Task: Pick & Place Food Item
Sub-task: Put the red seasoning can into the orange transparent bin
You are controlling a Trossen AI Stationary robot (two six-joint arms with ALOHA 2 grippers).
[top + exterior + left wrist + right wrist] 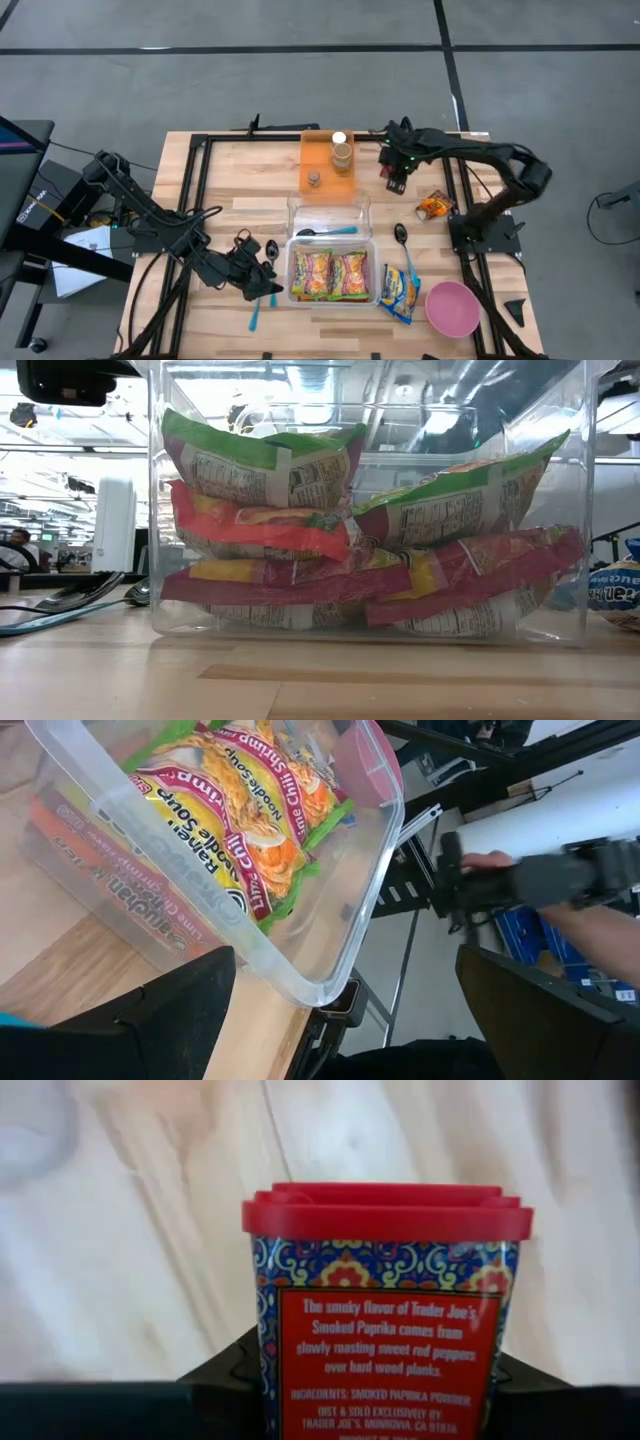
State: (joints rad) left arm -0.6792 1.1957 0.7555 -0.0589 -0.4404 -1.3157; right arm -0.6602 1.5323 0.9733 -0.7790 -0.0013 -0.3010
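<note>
**Right pincer clasps a paprika tin at the far side of the surface**

From above, the right pincer (396, 180) sits near the far edge of the wooden surface (240, 170), just beside the orange tray (318, 152), which carries a jar with a white lid (341, 152) and a smaller jar (313, 178). The tin itself is hidden under the arm here. A clear container (332, 272) near the front holds a pile of ramen packets (331, 274); a second, shallower clear container (328, 217) lies between it and the tray, with a spoon in it. To the right of the containers lie a yellow-and-blue snack bag (399, 293), a pink bowl (452, 307), a black spoon (401, 234) and a small orange packet (434, 206). The left pincer (262, 283) waits raised at the front, to the left of the ramen container, its fingers spread wide and holding nothing.

At surface level, the clear container (370, 500) fills the picture, with ramen packets (300, 540) piled inside it.

The left wrist camera looks past its parted fingers (150, 1020) at the container's corner (330, 960) and the ramen packets (240, 820) in it.

The right wrist camera shows the paprika tin (388, 1310), red-lidded and upright, set between the right pincer's dark fingers (225, 1375), which are closed against its sides, with the pale wood behind.
</note>
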